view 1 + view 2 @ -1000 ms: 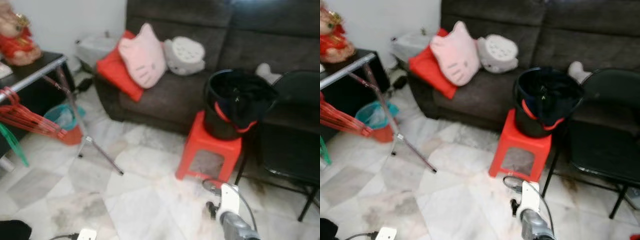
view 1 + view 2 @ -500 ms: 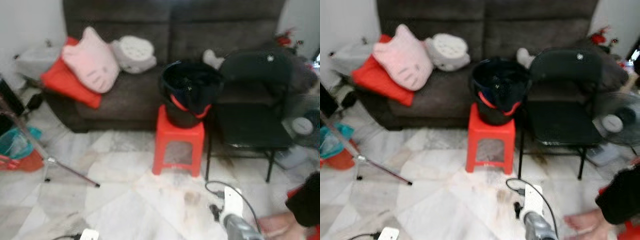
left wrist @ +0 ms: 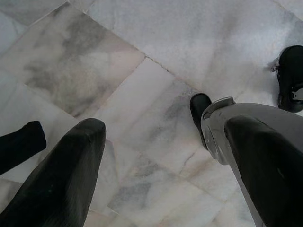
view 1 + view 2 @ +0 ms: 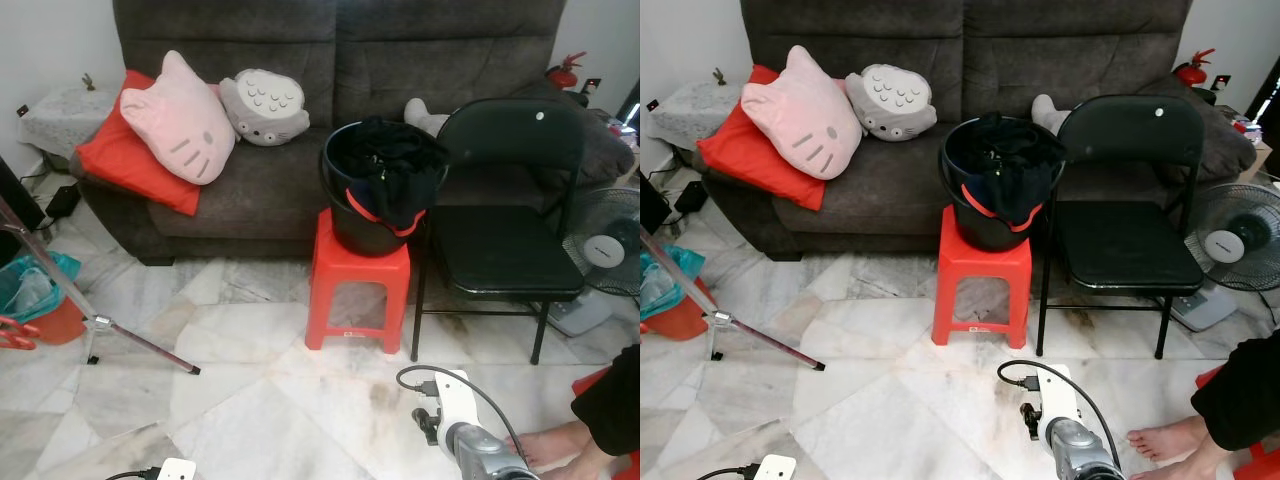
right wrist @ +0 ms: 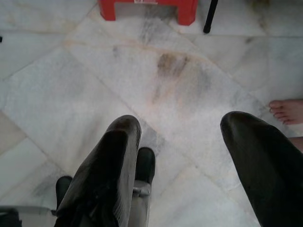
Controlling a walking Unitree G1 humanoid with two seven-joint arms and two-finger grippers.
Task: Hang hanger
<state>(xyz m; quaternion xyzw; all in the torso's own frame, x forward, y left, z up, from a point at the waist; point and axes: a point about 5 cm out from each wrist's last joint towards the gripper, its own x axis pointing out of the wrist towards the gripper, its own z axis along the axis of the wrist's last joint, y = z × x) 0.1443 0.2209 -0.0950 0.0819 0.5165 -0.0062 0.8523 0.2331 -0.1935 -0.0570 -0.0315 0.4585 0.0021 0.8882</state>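
Observation:
A scrap of red hanger point(image 4: 12, 334) pokes in at the far left edge, beside the slanted metal leg of a clothes rack point(image 4: 55, 283). A black bucket point(image 4: 378, 190) stuffed with dark clothes stands on a red stool point(image 4: 358, 290) in front of the sofa. My right arm point(image 4: 470, 445) hangs low at the bottom of the view. In the right wrist view my right gripper point(image 5: 180, 120) is open over bare marble floor. My left gripper point(image 3: 163, 127) is open too, with only floor tiles between its fingers.
A dark sofa point(image 4: 970, 60) holds a pink cat cushion point(image 4: 800, 110), a red cushion and a grey plush. A black folding chair point(image 4: 1125, 240) and a fan point(image 4: 1232, 240) stand to the right. A person's bare foot point(image 4: 1165, 440) is at the lower right. A white camera mount on my left wrist shows at the bottom.
The camera has swung to the right: the rack with its red hangers has slid off the left edge, the bucket and stool are now central, and a person's foot has come into view.

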